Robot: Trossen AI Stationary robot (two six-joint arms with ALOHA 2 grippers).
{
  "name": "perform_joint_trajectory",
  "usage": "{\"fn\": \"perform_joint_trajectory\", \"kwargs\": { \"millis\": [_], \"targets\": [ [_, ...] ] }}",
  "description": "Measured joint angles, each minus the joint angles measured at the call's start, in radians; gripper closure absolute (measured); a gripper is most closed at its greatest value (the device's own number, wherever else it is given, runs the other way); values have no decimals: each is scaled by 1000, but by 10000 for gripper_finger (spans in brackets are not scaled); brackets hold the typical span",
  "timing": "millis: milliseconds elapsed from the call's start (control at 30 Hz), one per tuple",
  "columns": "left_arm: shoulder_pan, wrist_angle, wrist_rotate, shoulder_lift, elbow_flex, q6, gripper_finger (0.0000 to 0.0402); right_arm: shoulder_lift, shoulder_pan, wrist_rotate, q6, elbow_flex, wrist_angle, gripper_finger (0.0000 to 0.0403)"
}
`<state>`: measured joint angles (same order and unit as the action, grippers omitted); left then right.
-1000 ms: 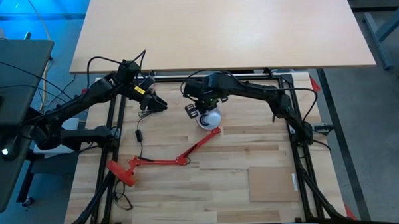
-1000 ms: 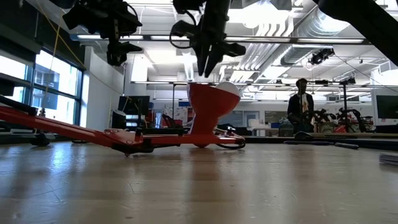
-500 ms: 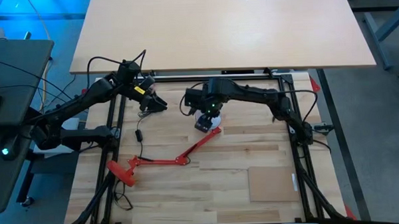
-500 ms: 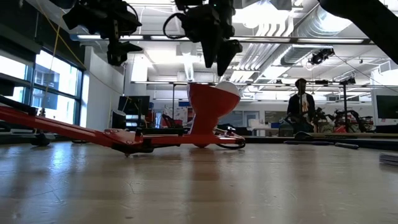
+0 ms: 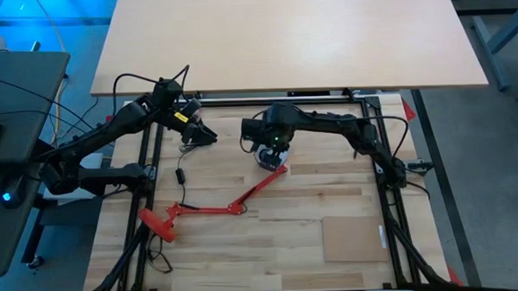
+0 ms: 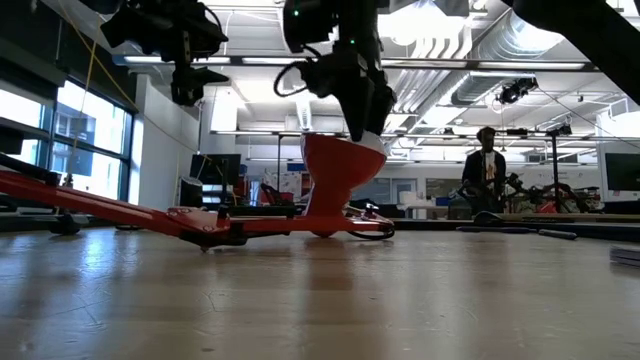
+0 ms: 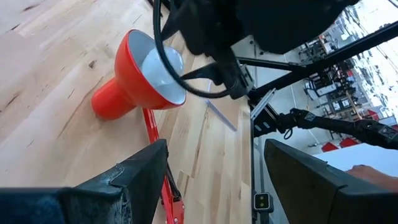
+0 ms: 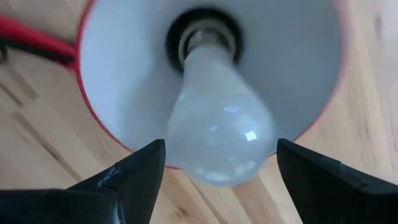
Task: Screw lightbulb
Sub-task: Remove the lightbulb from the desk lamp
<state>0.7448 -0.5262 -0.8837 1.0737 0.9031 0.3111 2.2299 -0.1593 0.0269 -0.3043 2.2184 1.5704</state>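
Observation:
A red lamp lies on the table, its arm (image 5: 244, 200) stretched toward the near left and its shade (image 6: 340, 165) opening upward. The lightbulb (image 8: 221, 124) sits with its screw base in the socket at the shade's bottom. My right gripper (image 8: 221, 146) hangs over the shade, pointing down, open. Its two fingers stand on either side of the bulb's round head, and no touch shows. In the high view this gripper (image 5: 272, 152) covers most of the shade. My left gripper (image 5: 205, 135) waits at the far left, open, with nothing between its fingers (image 7: 143, 180).
A flat cardboard piece (image 5: 353, 237) lies at the near right. A black cable with a switch (image 5: 180, 174) runs by the lamp's clamp end (image 5: 158, 222). A second light tabletop (image 5: 281, 41) lies beyond the far edge. A person (image 6: 487, 165) stands far off in the room.
My right gripper has opened from nearly shut, turned about its own axis, and come down from above the shade. Its fingers now reach past the shade's rim on both sides of the bulb. The lamp has stayed where it was.

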Motion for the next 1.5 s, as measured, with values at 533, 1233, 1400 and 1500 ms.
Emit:
{"fn": "perform_joint_trajectory", "kwargs": {
  "millis": [533,1233,1400,1500],
  "targets": [
    [0,2,7,0,0,19,140,1,3,0,10,-106,-27,104],
    [0,1,36,0,0,11,140,-6,4,153,-22,43,3,181],
    [0,-1,36,0,0,9,140,-51,4,186,-72,131,1,182],
    [0,0,36,0,0,-1,140,-103,4,187,-161,131,2,182]
  ]
}}
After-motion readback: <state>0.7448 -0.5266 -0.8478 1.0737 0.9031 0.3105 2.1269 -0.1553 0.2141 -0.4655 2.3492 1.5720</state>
